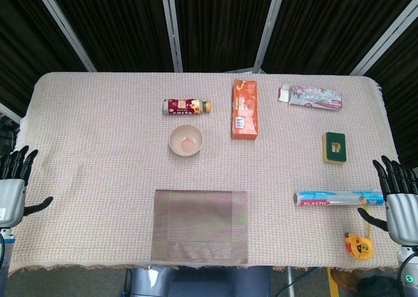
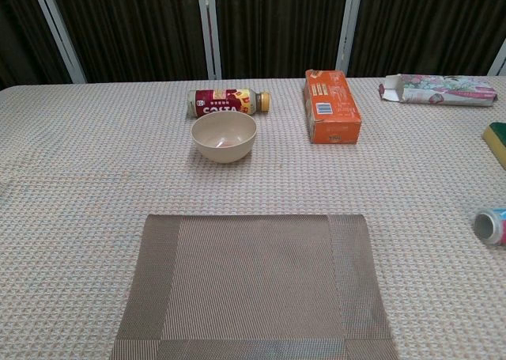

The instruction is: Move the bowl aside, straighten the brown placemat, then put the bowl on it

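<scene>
The bench (image 1: 98,153), under a woven beige cloth, fills most of the head view. The brown placemat (image 1: 201,226) lies flat at the lower centre, its long axis running left to right and its edges roughly square with the bench's near edge. The bowl (image 1: 186,140) sits upright just above it, apart from the mat and a little left of centre, empty as far as can be seen. From the left hand (image 1: 14,186) at the lower left edge, the bowl lies up and to the right; from the right hand (image 1: 397,202) at the lower right edge, up and well to the left. The left hand looks the nearer. Both hands hold nothing, fingers spread and pointing upward. Readable writing: "COSTA" on the bottle (image 1: 187,106) lying on its side above the bowl, and "PLASTIC" on the wrap roll (image 1: 337,198) at the right. The orange box (image 1: 245,109) carries print too small to read.
</scene>
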Controlling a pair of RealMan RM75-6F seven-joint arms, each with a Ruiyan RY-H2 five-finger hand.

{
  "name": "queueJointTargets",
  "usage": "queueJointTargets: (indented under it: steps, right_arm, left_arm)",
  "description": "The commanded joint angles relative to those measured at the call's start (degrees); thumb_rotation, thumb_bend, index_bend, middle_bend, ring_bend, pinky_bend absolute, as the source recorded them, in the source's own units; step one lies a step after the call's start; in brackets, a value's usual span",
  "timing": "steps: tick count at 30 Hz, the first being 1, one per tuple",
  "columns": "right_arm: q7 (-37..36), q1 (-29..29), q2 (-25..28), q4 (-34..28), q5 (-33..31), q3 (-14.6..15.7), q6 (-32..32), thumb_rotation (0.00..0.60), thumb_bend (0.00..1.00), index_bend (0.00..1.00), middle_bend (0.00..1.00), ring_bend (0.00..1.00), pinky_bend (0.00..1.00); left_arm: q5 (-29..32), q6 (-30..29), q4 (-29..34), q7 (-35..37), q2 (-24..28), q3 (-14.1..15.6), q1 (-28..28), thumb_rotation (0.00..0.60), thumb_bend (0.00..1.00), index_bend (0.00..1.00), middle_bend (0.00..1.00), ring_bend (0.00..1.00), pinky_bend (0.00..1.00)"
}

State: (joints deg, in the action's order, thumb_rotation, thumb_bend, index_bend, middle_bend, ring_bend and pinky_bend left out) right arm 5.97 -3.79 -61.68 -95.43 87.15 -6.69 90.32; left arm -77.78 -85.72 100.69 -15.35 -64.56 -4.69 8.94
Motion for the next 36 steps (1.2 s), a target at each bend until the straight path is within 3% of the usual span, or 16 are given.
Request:
queueJointTargets:
  steps: [1, 9, 15, 21, 24, 36]
  right_arm:
    - [0.01, -0.03, 0.06, -0.11, 0.0, 0.01, -0.08, 0.6, 0.0, 0.0, 0.0, 0.0, 0.0]
    - [-0.55, -0.03, 0.67, -0.98, -0.3, -0.14, -0.22, 0.6, 0.0, 0.0, 0.0, 0.0, 0.0]
    - [-0.61, -0.35, 0.79, -0.99, -1.75, -0.69, -1.07, 0.6, 0.0, 0.0, 0.0, 0.0, 0.0]
    - [-0.07, -0.92, 0.58, -0.54, -3.81, -1.68, -1.97, 0.6, 0.0, 0.0, 0.0, 0.0, 0.0]
    - [0.28, -0.91, 0.49, 0.12, -4.45, -1.82, -2.11, 0.6, 0.0, 0.0, 0.0, 0.0, 0.0]
    - [-0.48, -0.63, 0.72, 1.52, -7.76, -2.96, -2.56, 0.6, 0.0, 0.0, 0.0, 0.0, 0.0]
  left_arm:
    - [-0.06, 0.13, -0.18, 0.2, 0.02, 0.04, -0.07, 0.6, 0.0, 0.0, 0.0, 0.0, 0.0]
    - [-1.98, 3.14, -0.87, 2.68, 0.25, 0.62, 1.35, 0.6, 0.0, 0.0, 0.0, 0.0, 0.0]
    - [-4.22, 12.12, -1.14, 0.73, -1.53, -2.41, 9.72, 0.6, 0.0, 0.0, 0.0, 0.0, 0.0]
    - [4.44, 26.23, -6.23, -7.83, -10.26, -9.51, 23.33, 0.6, 0.03, 0.0, 0.0, 0.0, 0.0]
    - [8.62, 31.16, -10.13, -9.79, -14.65, -11.59, 28.42, 0.6, 0.08, 0.0, 0.0, 0.0, 0.0]
    - [20.28, 40.24, -28.02, -20.04, -29.22, -13.48, 41.72, 0.6, 0.18, 0.06, 0.0, 0.0, 0.0]
